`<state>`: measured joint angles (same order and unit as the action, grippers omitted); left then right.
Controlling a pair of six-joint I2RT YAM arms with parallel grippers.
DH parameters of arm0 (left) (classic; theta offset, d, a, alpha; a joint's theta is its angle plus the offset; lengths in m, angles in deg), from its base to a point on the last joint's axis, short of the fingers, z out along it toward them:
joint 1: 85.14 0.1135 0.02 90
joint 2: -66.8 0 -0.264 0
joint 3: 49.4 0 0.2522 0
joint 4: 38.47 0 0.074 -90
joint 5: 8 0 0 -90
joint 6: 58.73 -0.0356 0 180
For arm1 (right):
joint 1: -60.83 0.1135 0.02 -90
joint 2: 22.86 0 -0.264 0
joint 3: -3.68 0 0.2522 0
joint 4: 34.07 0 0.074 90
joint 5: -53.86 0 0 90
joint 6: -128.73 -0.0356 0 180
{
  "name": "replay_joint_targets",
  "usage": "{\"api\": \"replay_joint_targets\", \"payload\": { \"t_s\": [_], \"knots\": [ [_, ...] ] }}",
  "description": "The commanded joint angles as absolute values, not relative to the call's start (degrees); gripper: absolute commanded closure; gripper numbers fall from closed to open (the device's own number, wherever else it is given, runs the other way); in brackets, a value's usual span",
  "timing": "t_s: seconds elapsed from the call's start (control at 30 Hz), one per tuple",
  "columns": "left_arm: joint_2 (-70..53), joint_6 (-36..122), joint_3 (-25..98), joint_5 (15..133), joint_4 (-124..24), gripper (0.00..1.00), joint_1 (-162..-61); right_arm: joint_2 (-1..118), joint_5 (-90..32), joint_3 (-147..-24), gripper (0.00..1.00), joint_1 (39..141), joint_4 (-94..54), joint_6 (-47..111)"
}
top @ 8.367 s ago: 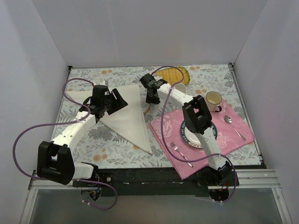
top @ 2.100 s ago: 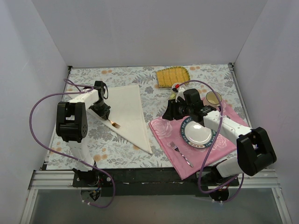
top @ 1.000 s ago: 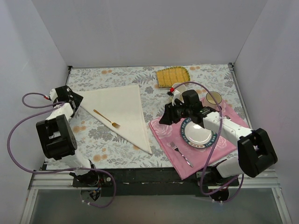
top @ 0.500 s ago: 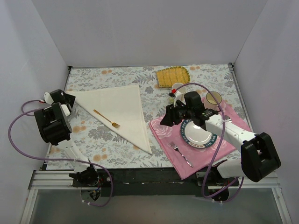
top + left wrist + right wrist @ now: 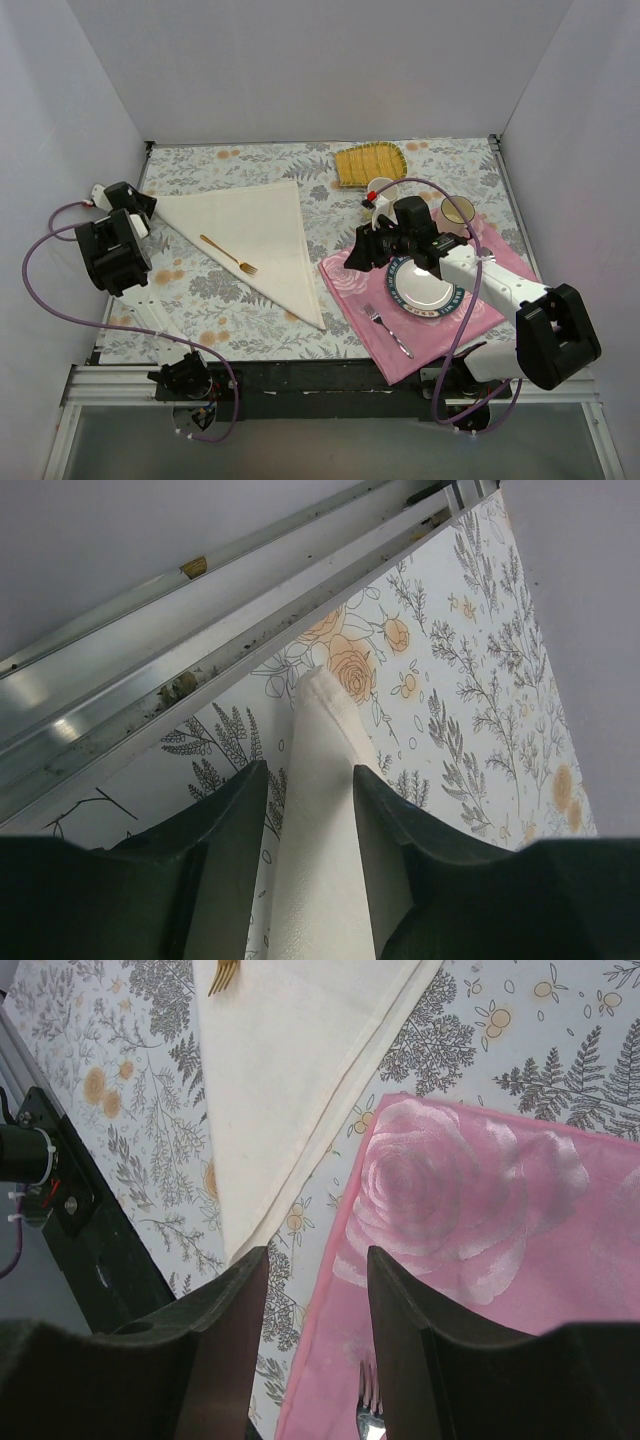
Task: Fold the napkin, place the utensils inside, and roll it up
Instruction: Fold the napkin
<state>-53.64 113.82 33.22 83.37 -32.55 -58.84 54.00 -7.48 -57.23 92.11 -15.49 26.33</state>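
The cream napkin (image 5: 262,232) lies folded in a triangle on the floral tablecloth, with the gold utensil (image 5: 228,254) resting on it. My left gripper (image 5: 147,205) is at the napkin's far left corner. In the left wrist view that gripper (image 5: 308,772) is open and straddles the corner of the napkin (image 5: 325,710); tablecloth shows between the left finger and the cloth. My right gripper (image 5: 358,252) hovers over the pink placemat's left edge. It (image 5: 316,1255) is open and empty, with the napkin (image 5: 290,1070) and the gold tines (image 5: 222,972) ahead of it.
The pink placemat (image 5: 500,300) holds a plate (image 5: 425,285) and a silver fork (image 5: 388,330). Two mugs (image 5: 457,210) (image 5: 382,190) and a yellow ribbed mat (image 5: 368,163) sit behind. A metal rail (image 5: 150,680) and white walls bound the table.
The left arm has drawn back toward the left wall, and its jaws have narrowed round the napkin's left corner. The right arm has risen and moved to the placemat's left edge.
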Motion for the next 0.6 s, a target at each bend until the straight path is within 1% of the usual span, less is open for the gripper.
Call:
{"api": "replay_joint_targets", "payload": {
  "t_s": [0.0, 0.07, 0.1, 0.17, 0.33, 0.57],
  "knots": [
    [-54.66, 109.59, 35.81, 83.06, -36.76, 0.64, -58.07, 53.95, -7.49, -60.08, 0.48, 92.2, -15.12, 26.25],
    [-54.92, 108.8, 36.6, 80.35, -35.89, 0.69, -58.07, 54.22, -7.31, -60.26, 0.48, 92.29, -15.03, 25.99],
    [-55.45, 108.18, 37.04, 79.63, -35.88, 0.75, -58.07, 54.3, -7.14, -60.44, 0.48, 92.2, -15.21, 25.73],
    [-55.54, 107.74, 37.66, 78.75, -36.06, 0.8, -58.07, 54.48, -6.96, -60.61, 0.48, 92.2, -15.12, 25.37],
    [-53.26, 106.16, 36.96, 78.57, -34.83, 0.88, -58.33, 54.39, -7.05, -60.79, 0.48, 92.2, -15.03, 25.02],
    [-44.92, 105.63, 34.15, 81.29, -36.59, 0.91, -60.79, 54.74, -5.74, -59.83, 0.48, 92.29, -16.17, 24.41]
  ]
}}
